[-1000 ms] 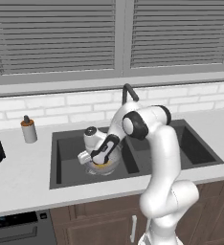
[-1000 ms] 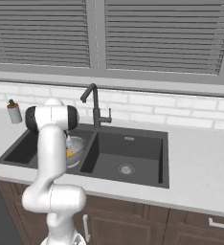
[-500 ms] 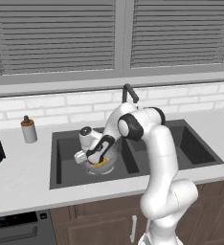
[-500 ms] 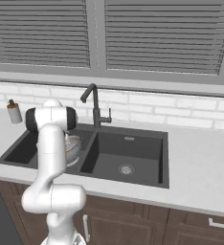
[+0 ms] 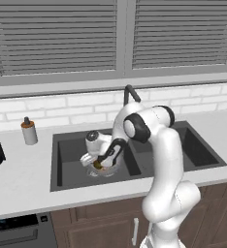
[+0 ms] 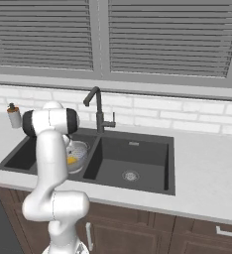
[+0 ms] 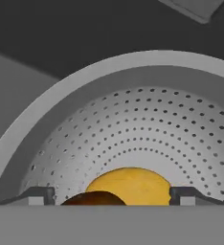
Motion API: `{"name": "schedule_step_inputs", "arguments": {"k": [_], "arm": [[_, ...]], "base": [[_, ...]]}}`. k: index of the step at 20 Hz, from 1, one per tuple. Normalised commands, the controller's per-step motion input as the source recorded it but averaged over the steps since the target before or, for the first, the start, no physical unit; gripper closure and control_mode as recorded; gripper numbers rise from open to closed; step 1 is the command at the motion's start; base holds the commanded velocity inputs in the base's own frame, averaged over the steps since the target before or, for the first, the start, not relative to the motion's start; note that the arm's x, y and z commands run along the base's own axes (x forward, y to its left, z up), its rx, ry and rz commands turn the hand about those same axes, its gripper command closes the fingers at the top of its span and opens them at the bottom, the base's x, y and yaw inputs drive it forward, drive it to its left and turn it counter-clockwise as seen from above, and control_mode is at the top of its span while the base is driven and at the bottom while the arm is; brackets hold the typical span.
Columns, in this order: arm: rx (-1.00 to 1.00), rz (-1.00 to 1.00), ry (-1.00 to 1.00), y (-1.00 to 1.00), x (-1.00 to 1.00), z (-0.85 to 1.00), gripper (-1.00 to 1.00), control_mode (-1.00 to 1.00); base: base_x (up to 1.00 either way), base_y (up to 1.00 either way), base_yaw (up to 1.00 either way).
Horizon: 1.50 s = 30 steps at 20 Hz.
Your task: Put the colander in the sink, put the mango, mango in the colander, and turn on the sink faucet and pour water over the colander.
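Down in the left basin of the dark double sink (image 5: 62,160) sits the colander (image 5: 105,169), upright with its open mouth facing up, close to the divider between the two basins; from the right base camera its perforated silvery wall (image 6: 78,151) shows just left of that divider. Inside the colander lie both mangoes: the yellow-orange mango (image 7: 129,185) rests on the perforated bottom, its long axis lying roughly across the hand camera's picture, and the darker mango (image 7: 94,198) lies touching or just in front of it, mostly cut off by the lower edge so its direction cannot be told. A bit of yellow fruit (image 6: 72,160) also shows in the bowl from the right base camera. The gripper (image 7: 112,196) hangs over the colander's mouth, pointing down into it, its fingertips (image 7: 37,196) spread wide with the fruit between them and not clamped on anything. The right basin (image 6: 133,163) holds nothing but its round metal drain (image 6: 130,175). The gooseneck faucet (image 6: 96,111) stands behind the divider with its spout hooked forward, along the divider. On the counter (image 5: 18,169) to the far left stands a small grey bottle with a brown top (image 5: 28,131).
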Motion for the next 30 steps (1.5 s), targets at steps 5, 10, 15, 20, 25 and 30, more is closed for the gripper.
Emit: {"name": "schedule_step_inputs", "arguments": {"k": [5, 10, 15, 20, 25, 30], "arm": [[0.00, 0.00, -0.13, -0.04, -0.28, 0.29, -1.00, -1.00], [0.00, 0.00, -0.17, 0.00, -0.26, 0.66, -1.00, -1.00], [0.01, 0.00, -0.19, -0.01, -0.28, 0.95, -1.00, -1.00], [0.02, 0.00, -0.11, 0.00, -0.27, 1.00, -1.00, -1.00], [0.03, 0.00, 0.00, 0.00, -0.05, 1.00, -1.00, -1.00], [0.05, 0.00, 0.02, 0.00, 0.00, 1.00, -1.00, -1.00]], "base": [[0.00, 0.00, 0.00], [0.00, 0.00, 0.00], [0.00, 0.00, 0.00], [0.00, 0.00, 0.00], [0.00, 0.00, 0.00], [0.00, 0.00, 0.00]]}}
